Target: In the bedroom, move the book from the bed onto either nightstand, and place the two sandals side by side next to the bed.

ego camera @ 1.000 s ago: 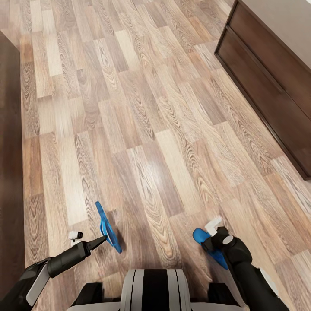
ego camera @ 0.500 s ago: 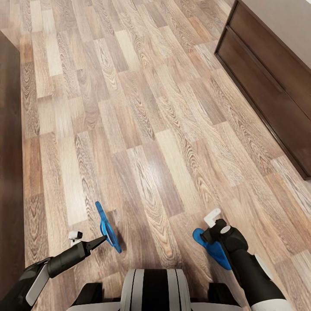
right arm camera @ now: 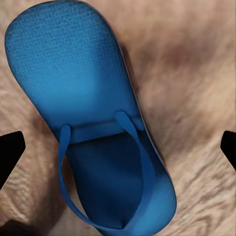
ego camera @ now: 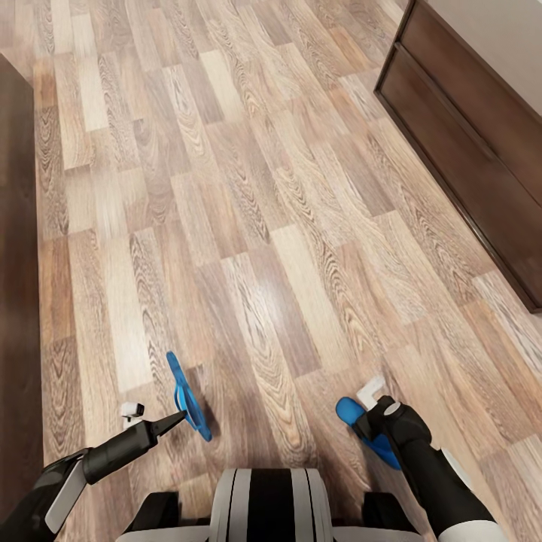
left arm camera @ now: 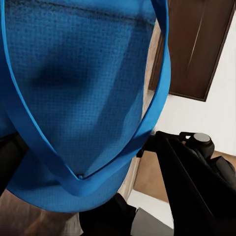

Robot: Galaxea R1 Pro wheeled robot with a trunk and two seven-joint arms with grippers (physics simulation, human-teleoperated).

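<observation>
The right tool [ego camera: 374,410] shifted slightly over its sandal [ego camera: 354,413].

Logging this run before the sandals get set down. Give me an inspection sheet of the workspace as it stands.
Surface: light-brown wood-plank floor.
Job's things: raised sandal, blue, held on edge above the floor; flat sandal, blue, lying on the floor with its straps up.
Clutter: nothing seen.
Grippers: left gripper shut on the raised sandal; right gripper open, its fingers wide apart on either side of the flat sandal.
Cables: nothing seen.
Surroundings: dark wood cabinet at the right; dark furniture along the left edge.
</observation>
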